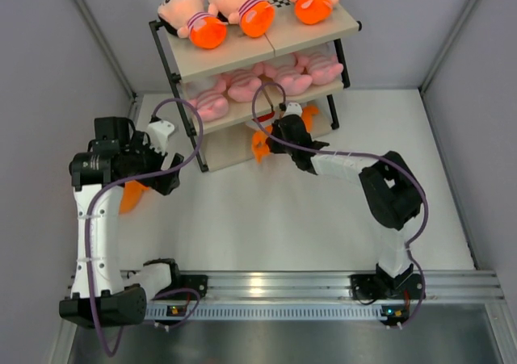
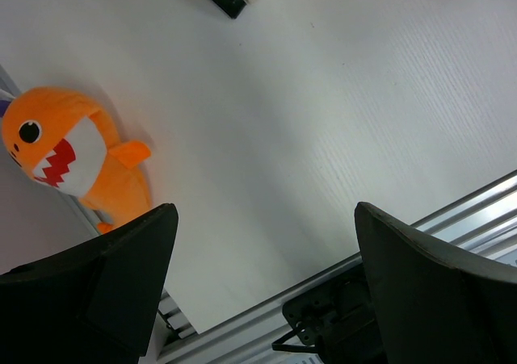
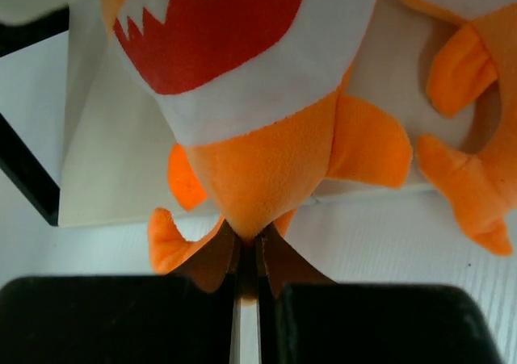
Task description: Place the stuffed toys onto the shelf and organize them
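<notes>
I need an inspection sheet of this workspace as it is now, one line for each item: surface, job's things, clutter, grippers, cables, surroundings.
surface: white table, its bare parts clean.
job's things: shelf; three dolls on the top board; pink animals on the middle board; held shark and neighbour shark at the bottom board; loose shark on the table by the left wall.
clutter: nothing seen.
grippers: left gripper open, empty, above the table; right gripper shut on the held shark's tail.
cables: purple cables loop along both arms, close to the shelf.
surroundings: grey walls; metal rail at the near edge.
</notes>
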{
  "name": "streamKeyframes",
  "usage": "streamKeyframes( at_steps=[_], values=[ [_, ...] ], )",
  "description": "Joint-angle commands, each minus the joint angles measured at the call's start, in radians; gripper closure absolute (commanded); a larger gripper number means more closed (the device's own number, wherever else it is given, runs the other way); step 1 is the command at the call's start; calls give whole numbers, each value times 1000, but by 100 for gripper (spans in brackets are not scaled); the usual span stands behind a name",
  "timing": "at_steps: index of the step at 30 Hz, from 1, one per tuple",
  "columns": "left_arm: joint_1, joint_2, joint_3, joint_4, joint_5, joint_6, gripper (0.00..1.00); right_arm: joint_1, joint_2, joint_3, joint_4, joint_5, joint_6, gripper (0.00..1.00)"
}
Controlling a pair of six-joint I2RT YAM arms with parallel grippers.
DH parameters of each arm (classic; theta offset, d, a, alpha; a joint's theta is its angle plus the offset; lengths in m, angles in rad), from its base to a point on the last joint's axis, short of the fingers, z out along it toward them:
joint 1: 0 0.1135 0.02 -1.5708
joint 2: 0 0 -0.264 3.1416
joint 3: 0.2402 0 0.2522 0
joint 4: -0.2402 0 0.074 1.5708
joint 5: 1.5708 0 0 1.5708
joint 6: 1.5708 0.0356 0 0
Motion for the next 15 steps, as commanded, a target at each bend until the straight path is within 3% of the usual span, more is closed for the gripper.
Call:
streamKeyframes(
  at_steps=[1, 4, 7, 11, 15],
  values=[
    [1, 13, 9, 42, -20, 13, 3, -8, 67, 94, 37, 18, -27, 100],
    [2, 24, 6, 41, -21, 4, 3, -11, 106, 91, 121, 30, -22, 99],
    [2, 33, -6, 42, -20, -10, 4, -16, 130, 95, 145, 44, -5, 85],
    [1, 39, -22, 44, -38, -22, 4, -28, 120, 77, 157, 38, 10, 54],
    [5, 47, -92, 91, -110, -27, 3, -30, 72, 14, 174, 32, 7, 43]
  ],
)
